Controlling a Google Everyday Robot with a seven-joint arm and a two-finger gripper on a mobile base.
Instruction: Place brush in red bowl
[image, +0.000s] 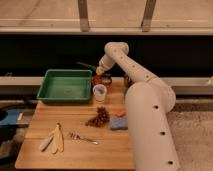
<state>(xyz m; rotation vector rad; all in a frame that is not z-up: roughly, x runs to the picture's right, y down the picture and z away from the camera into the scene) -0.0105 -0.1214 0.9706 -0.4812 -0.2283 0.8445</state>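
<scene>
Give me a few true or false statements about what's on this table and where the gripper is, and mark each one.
1. The gripper is above the red bowl at the table's far edge. True.
2. The brush lies flat beside the fork. False: it sticks out from the gripper, off the table.
3. The green tub sits left of the red bowl. True.
4. The fork lies inside the green tub. False: it lies on the wooden table near the front.
5. The gripper is open. False: it is shut on the brush.
</scene>
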